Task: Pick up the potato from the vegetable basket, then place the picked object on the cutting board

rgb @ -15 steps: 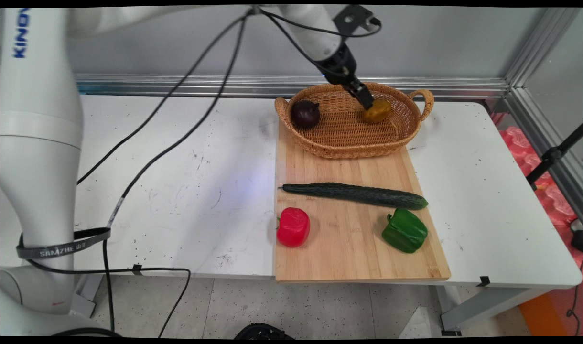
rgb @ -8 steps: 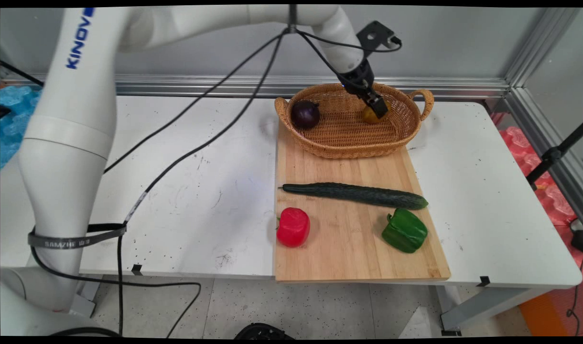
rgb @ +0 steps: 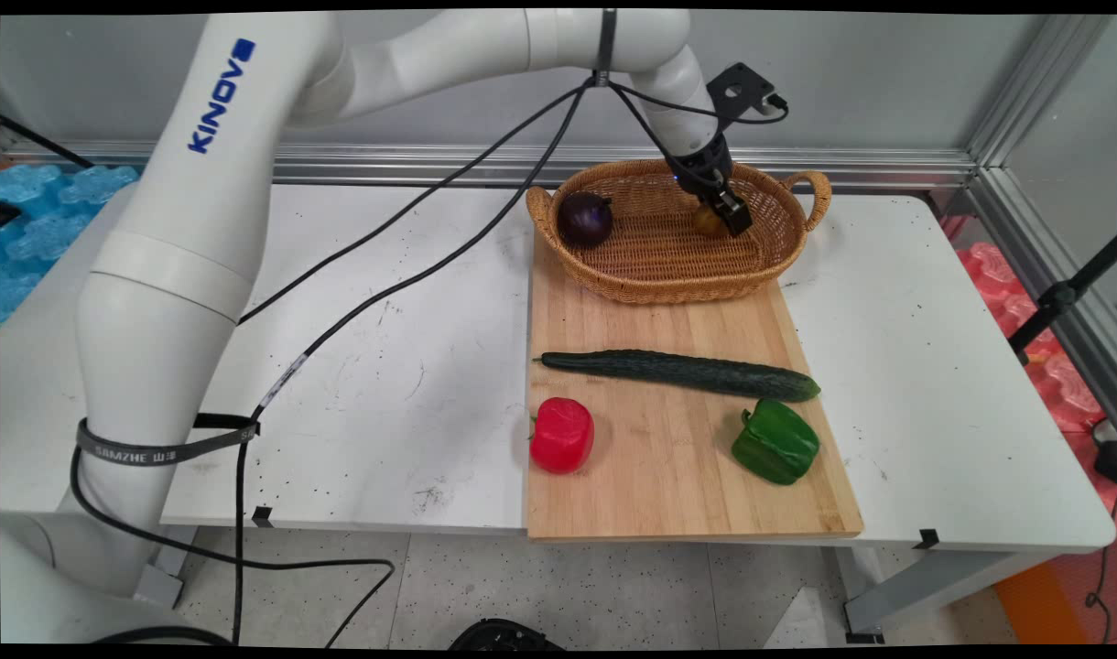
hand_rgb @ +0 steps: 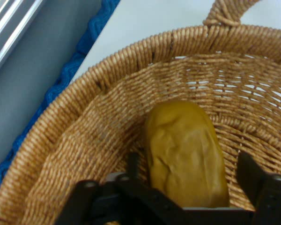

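Main view, change: we see the gripper [rgb: 732, 216] lower and further right in the wicker basket [rgb: 613, 275] than a second ago, with the yellow-brown pepper [rgb: 707, 221] just to its left and now largely hidden behind it. The pepper has stayed at the basket's far right.
Main view, meaning: no goal is stated, so we read only this: the hand has closed in on the pepper without lifting it.
Main view, basket: it stands on the far end of the wooden board [rgb: 668, 458] and holds two things, a dark purple onion [rgb: 585, 218] at its left end and the pepper at the right, well apart.
Main view, board: a cucumber [rgb: 677, 372] lies across the middle, a red pepper [rgb: 562, 434] near left, a green pepper [rgb: 775, 445] near right (none of them moved). The board rests on the white tabletop [rgb: 384, 384].
Hand view, jaws: open, one finger on each side of the yellow-brown pepper [hand_rgb: 186, 154], gaps showing between pads and skin (no grip yet, as far as we can judge).
Hand view, basket: the woven wall [hand_rgb: 107, 122] curves round the pepper, which lies on the basket floor; one handle shows at the top.
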